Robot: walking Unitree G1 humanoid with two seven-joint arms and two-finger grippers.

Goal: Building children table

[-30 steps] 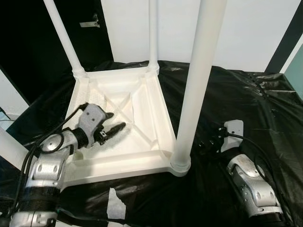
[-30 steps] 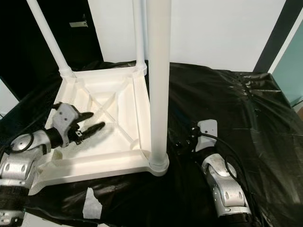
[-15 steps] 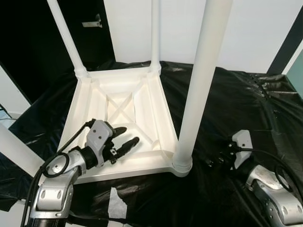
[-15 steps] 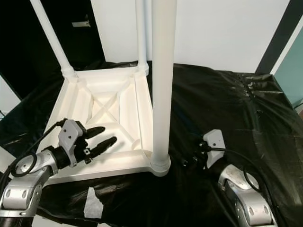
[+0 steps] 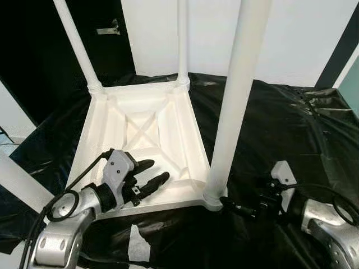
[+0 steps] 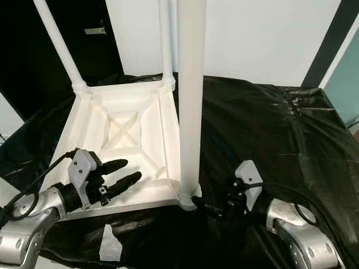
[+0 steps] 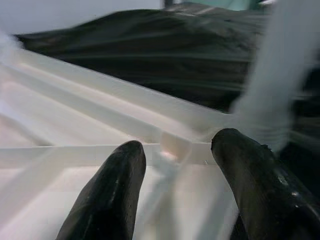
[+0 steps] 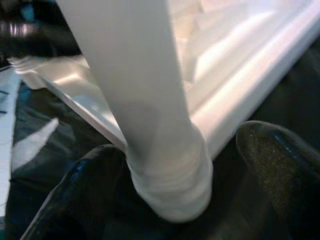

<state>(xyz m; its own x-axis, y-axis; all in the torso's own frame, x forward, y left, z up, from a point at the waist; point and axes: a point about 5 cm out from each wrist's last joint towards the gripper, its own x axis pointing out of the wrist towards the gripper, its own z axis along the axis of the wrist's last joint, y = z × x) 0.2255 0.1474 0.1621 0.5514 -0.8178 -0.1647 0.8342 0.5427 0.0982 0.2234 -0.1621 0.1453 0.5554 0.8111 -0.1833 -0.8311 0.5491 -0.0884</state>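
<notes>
Legs come to four, as you can count: three stand upright in the corner sockets of the white table top (image 5: pixel 140 112), which lies upside down on the black sheet (image 5: pixel 280 129), and a fourth white tube (image 5: pixel 17 179) crosses the picture's edge at nine o'clock, its socket out of sight. Of the three, the near leg (image 5: pixel 235 95) rises at the corner closest to your right arm, one far leg (image 5: pixel 76 45) stands at eleven o'clock, and the other far leg (image 5: pixel 182 39) at twelve. One table top, then, with a raised X of ribs at its middle and a rim all round. Your left gripper (image 5: pixel 148 176) hangs over the near part of the underside at seven o'clock, its two black fingers (image 7: pixel 107 195) spread apart with nothing between them, pointing toward the near leg's corner. Your right gripper (image 6: pixel 210 208) hovers low over the sheet at five o'clock, reaching in at the foot of the near leg; its fingers (image 8: pixel 280 170) are parted and sit on either side of the leg's collar (image 8: pixel 172 185), close about it, though you cannot tell whether they touch. One scrap of pale tape (image 5: pixel 137 241) lies on the sheet at six o'clock, just in front of the table top's near rim.
</notes>
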